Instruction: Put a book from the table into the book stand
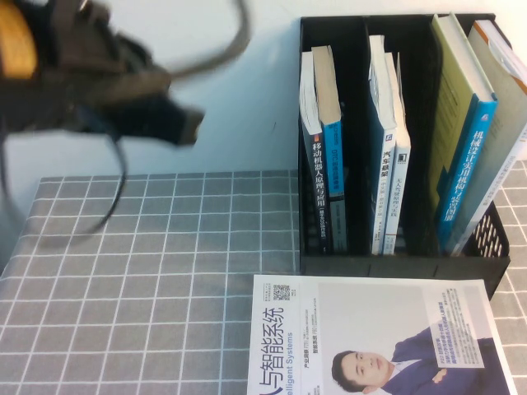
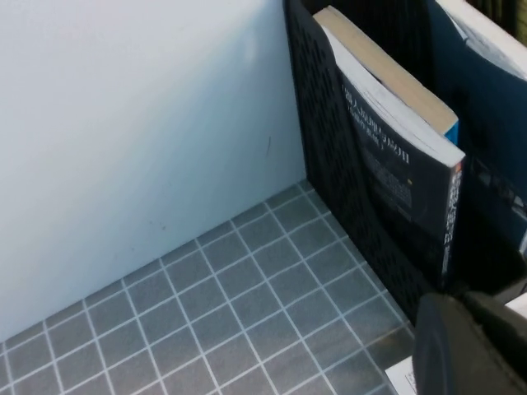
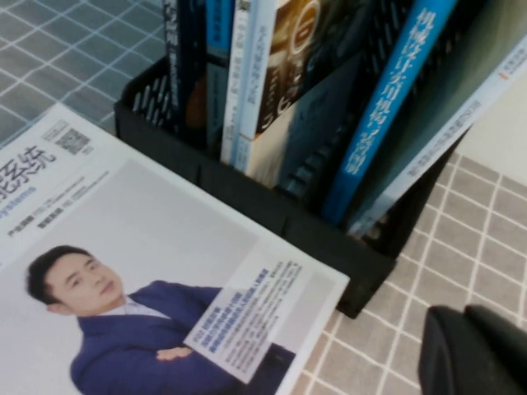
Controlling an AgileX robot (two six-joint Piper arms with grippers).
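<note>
High view: the left pincer (image 1: 181, 123) hangs closed and empty, high over the tabletop's (image 1: 148, 271) back left corner.
Right pincer (image 3: 478, 350): low by the stand's (image 1: 395, 265) front right corner; it is closed and empty.
Book (image 1: 451, 115): already in the stand's right slot, leaning to the right.
Risk: the leaning book could slide down if the stand gets bumped.
Cause: the right pincer is close, and the white book (image 1: 370, 329) lies just in front of the stand.

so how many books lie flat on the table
1: the white-covered book lying in front of the book stand; the rest stand inside it; left gripper shut, raised at far left; right gripper near the stand's right front corner.
</note>
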